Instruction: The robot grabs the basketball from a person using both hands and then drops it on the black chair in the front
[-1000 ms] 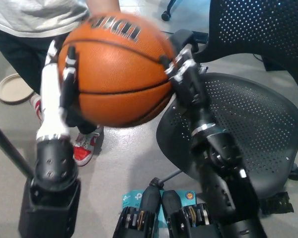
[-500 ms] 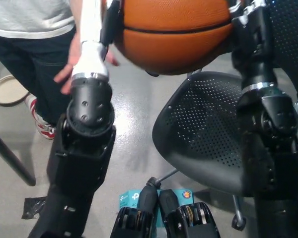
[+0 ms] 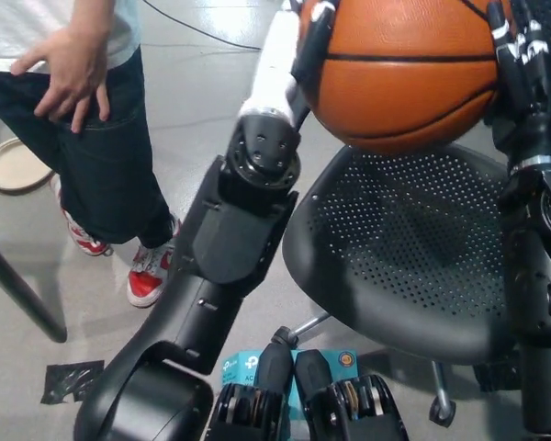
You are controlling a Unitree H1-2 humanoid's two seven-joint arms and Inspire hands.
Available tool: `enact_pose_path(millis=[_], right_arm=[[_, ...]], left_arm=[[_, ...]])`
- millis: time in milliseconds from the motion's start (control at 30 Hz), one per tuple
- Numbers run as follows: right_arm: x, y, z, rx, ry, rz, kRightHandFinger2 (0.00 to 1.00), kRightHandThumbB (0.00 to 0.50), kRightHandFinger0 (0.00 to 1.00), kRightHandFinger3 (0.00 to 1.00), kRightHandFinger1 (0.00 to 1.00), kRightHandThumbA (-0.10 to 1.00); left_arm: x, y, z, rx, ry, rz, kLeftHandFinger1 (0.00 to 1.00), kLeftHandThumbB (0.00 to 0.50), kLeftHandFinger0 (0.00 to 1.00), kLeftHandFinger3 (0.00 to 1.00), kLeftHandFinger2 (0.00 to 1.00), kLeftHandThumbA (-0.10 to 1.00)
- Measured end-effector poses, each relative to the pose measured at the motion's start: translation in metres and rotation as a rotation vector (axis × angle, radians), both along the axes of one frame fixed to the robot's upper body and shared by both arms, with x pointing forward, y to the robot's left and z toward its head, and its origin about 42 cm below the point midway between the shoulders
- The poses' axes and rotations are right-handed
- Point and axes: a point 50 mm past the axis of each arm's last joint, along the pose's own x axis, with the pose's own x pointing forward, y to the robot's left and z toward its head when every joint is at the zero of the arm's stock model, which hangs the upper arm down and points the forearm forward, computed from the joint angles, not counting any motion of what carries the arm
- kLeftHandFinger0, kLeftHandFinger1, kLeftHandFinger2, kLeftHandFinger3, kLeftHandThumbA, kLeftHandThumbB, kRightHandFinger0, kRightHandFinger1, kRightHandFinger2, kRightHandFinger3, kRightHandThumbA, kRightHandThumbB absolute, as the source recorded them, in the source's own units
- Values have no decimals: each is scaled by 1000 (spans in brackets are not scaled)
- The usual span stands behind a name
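Bright, even overhead light. Pale glare on the glossy grey floor point(image 3: 211, 83) left of centre. Soft sheen across the orange pebbled basketball point(image 3: 404, 69). Slight blur throughout.

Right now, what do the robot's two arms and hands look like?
The left hand is white with black fingers, on a round grey perforated wrist and glossy black forearm shell. The right hand is black with silver bits, with a silver ring above its black arm.

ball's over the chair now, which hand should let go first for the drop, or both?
Both. The left hand and right hand clamp opposite sides of the basketball, which hangs above the black chair seat. Opening only one would likely push it sideways.
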Motion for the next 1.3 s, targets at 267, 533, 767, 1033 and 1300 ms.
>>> enact_pose_path(millis=[267,533,767,1033,1300], right_arm=[[12,-16,-39,31,167,-29,1000,223,1000,1000,1000,1000],[15,-23,-60,63,243,-49,1000,236,1000,1000,1000,1000],[16,-31,-71,76,279,-67,1000,196,1000,1000,1000,1000],[21,-62,-67,-109,312,-92,1000,166,1000,1000,1000,1000],[39,-148,-26,-275,304,-207,1000,213,1000,1000,1000,1000]], left_arm=[[18,-17,-43,-8,182,-23,1000,181,1000,1000,1000,1000],[21,-26,-68,-29,263,-42,1000,218,1000,1000,1000,1000],[19,-33,-79,-19,301,-56,1000,182,1000,1000,1000,1000],[19,-32,-86,9,328,-89,1000,262,1000,1000,1000,1000],[44,25,-66,18,279,-58,1000,242,1000,1000,1000,1000]])
